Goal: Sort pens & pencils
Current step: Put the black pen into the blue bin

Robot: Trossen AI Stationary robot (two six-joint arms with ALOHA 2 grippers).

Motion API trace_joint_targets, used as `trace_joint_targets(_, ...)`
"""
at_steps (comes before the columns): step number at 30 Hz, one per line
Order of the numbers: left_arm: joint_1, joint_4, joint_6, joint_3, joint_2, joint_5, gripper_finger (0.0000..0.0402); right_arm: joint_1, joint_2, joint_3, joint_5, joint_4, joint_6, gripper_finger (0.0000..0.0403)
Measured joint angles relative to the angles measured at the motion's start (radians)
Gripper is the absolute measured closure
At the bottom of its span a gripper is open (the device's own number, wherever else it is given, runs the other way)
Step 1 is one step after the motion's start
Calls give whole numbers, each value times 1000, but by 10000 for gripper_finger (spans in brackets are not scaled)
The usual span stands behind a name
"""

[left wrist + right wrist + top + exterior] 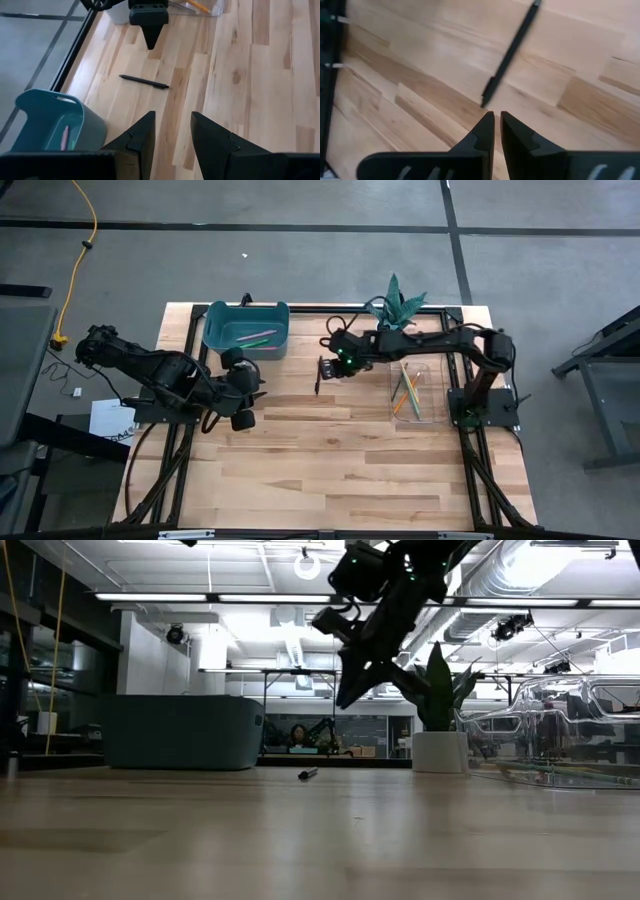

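Right wrist view shows us the black pen point(509, 55) lying flat on the bench point(420, 75), just beyond our right fingers point(497, 131), its long axis running slantwise away from them. We judge it light, stiff and slick; take it mid-barrel. Right fingers are nearly closed and empty; left fingers point(172, 142) are parted and empty.

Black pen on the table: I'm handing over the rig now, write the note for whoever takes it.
Right gripper: nearly shut, empty, hanging just above the black pen, which lies loose on the table.
Left gripper: open, empty, waiting beside the teal bin.
Done: pink and green pens in the teal bin; pencils in the clear tray.
Left: black pen into the teal bin.
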Motion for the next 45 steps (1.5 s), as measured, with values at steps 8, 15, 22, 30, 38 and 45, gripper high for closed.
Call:
trace_joint_targets(8,0,-22,3,0,0,0,291,0,22,43,10,10,31,381)
trace_joint_targets(15,0,-16,0,0,0,0,291,2,22,43,16,23,24,381)
trace_joint_targets(22,0,-18,0,1,23,2,291,5,22,43,18,51,20,381)
trace_joint_targets(30,0,-27,-18,0,29,95,291,5,22,43,18,51,18,381)
trace_joint_targets(38,0,-12,-57,0,29,155,291,5,22,43,20,62,5,381)
trace_joint_targets(45,41,-22,35,-3,42,199,291,9,-21,43,35,66,-27,381)
